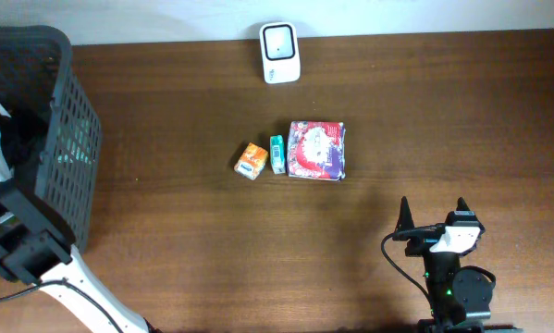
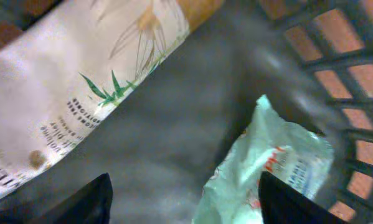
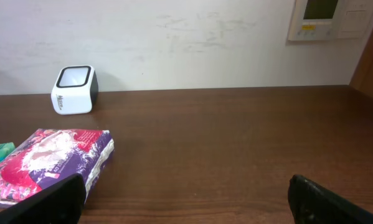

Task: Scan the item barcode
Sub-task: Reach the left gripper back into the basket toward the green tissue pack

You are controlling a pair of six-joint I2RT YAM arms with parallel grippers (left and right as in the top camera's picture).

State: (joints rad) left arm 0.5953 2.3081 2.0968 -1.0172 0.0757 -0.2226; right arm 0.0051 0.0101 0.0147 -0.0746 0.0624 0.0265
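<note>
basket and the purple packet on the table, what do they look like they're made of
Basket: looks like dark grey moulded plastic with a matte finish; its walls are an open lattice of thin ribs.
Purple packet: probably soft plastic film, slightly glossy; it has printed colours, a puffy pillow shape and a light sheen.

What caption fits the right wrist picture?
Open right pincer faces a purple packet and white scanner on the table.

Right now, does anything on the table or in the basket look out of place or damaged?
Nothing spilled or broken. Only the orange box sits skewed beside the straighter teal box and purple pack. In the basket, the pale green packet looks crumpled.
</note>
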